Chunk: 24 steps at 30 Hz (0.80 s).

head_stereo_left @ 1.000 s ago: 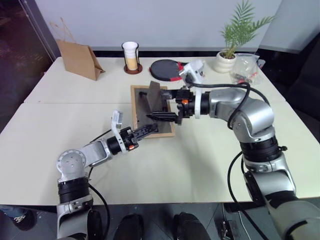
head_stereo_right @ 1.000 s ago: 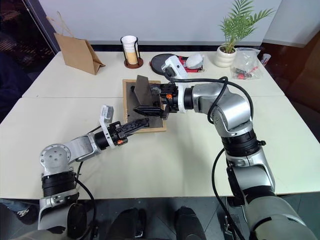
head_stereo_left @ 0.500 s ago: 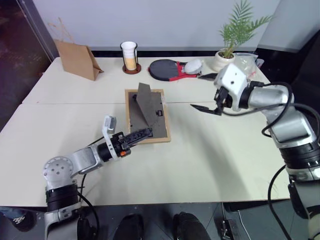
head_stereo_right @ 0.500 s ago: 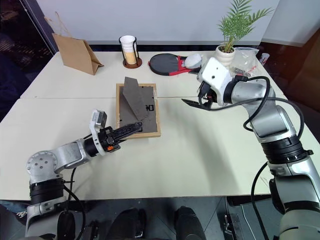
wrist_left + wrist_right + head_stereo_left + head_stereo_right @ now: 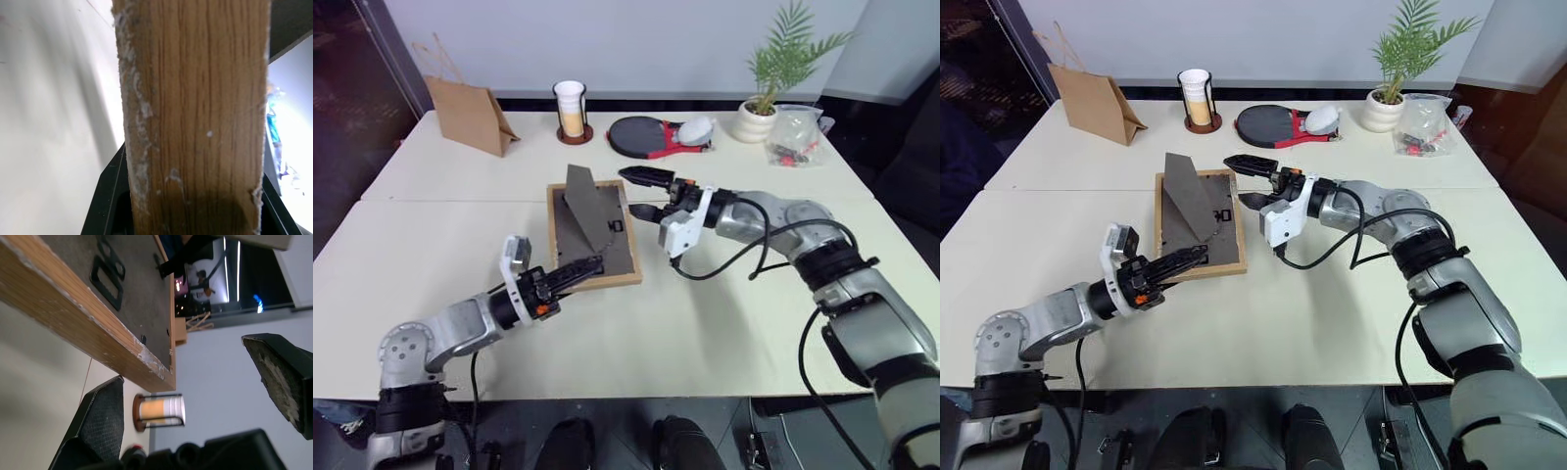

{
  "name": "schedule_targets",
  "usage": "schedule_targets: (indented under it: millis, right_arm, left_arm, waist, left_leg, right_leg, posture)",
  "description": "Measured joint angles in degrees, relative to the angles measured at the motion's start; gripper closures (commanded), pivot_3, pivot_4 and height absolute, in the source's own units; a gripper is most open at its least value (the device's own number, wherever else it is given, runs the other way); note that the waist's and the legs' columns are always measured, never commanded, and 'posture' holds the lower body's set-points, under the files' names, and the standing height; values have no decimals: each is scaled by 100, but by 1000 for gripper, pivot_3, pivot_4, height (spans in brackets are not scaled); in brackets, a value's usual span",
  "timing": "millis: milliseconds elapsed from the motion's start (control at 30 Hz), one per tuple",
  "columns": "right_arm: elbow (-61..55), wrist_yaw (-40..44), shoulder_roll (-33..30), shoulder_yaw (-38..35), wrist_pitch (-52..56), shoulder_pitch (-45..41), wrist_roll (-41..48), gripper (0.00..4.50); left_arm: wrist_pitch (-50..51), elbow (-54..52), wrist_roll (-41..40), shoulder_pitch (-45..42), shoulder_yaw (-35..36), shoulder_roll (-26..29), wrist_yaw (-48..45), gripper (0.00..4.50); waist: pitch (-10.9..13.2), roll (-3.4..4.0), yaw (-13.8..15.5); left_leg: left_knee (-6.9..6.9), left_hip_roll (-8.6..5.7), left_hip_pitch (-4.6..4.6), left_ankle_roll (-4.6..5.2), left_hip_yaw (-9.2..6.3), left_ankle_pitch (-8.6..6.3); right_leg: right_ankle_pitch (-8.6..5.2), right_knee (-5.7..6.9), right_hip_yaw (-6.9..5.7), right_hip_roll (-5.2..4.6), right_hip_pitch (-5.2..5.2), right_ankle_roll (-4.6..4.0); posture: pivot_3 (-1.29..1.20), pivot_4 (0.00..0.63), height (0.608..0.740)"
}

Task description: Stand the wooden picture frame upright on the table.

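the left gripper (image 5: 579,270) is clamped on the near edge of the wooden picture frame (image 5: 592,235), its fingers closed over the light-wood rail. the frame is held back-up above the middle of the table (image 5: 705,323), across the line of the seam, with its dark easel stand (image 5: 585,204) swung up off the back. at three o'clock of the frame the right gripper (image 5: 641,192) hangs with its fingers spread wide, grasping nothing. far off, at eleven o'clock, stands a brown paper bag (image 5: 468,116).
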Motion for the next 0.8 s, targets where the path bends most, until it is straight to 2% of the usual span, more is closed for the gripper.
schedule_targets:
  millis: [167, 267, 433, 467, 500, 567, 600, 733, 800]
  right_arm:
    - [398, -531, 254, 407, -164, -120, -373, 59]
    - [569, -732, 364, 570, -194, -208, -481, 772]
    - [754, -1060, 431, 669, -195, -403, -538, 3097]
    - [800, -1179, 434, 666, -228, -446, -501, 3356]
    - [831, -1215, 435, 678, -246, -505, -504, 3376]
    - [862, -1251, 435, 705, -272, -571, -499, 3376]
    - [890, -1192, 435, 720, -276, -594, -491, 3376]
    - [1384, -289, 404, 639, -527, -526, 221, 3376]
    - [1587, 349, 413, 474, -660, -427, 841, 3376]
  left_arm:
    - [-310, -218, -221, 103, -270, 83, 114, 3408]
    - [-489, -323, -239, 145, -317, 105, 160, 3408]
    - [-671, -484, -318, 237, -475, 116, 173, 3408]
    - [-711, -507, -386, 251, -471, 124, 114, 3408]
    - [-740, -535, -405, 251, -472, 135, 102, 3408]
    - [-776, -588, -429, 250, -475, 192, 98, 2393]
    - [-768, -606, -403, 258, -506, 281, 135, 2102]
    - [-605, -861, -177, 466, -499, 896, -114, 212]
    - [-540, -946, 279, 580, -401, 1301, -515, 90]
  waist:
    - [0, 0, -11]
    - [0, 0, -23]
    - [0, 0, -26]
    - [0, 0, -26]
    - [0, 0, -26]
    - [0, 0, -27]
    - [0, 0, -27]
    - [1, -1, -34]
    - [2, 1, -38]
  left_leg:
    - [1, -2, 0, 1, 0, 0]
    - [1, -1, 1, 1, 0, 0]
    - [0, 1, 1, 2, -3, 0]
    - [1, 0, 1, 2, -2, 0]
    - [1, 0, 1, 2, -2, 0]
    - [1, 0, 2, 4, -3, -2]
    - [1, 0, 3, 6, -3, -2]
    - [-1, 0, 3, 17, -4, -9]
    - [-2, 1, 3, 21, -4, -11]
  right_leg:
    - [1, 2, -1, -2, 2, 2]
    - [2, 3, -1, -1, 1, 2]
    - [2, 5, -2, 3, 1, 3]
    - [2, 5, -2, 2, 1, 3]
    - [2, 5, -2, 2, 1, 2]
    - [2, 5, -2, 3, 3, 2]
    - [2, 5, -1, 3, 3, 2]
    - [2, 3, -1, 9, 4, 3]
    - [2, 3, -3, 15, 5, 3]
  posture:
    - [0, 150, 740]
    - [0, 150, 740]
    - [0, 150, 740]
    - [0, 150, 740]
    - [0, 150, 740]
    - [0, 150, 740]
    - [0, 150, 740]
    - [0, 150, 740]
    - [0, 150, 740]
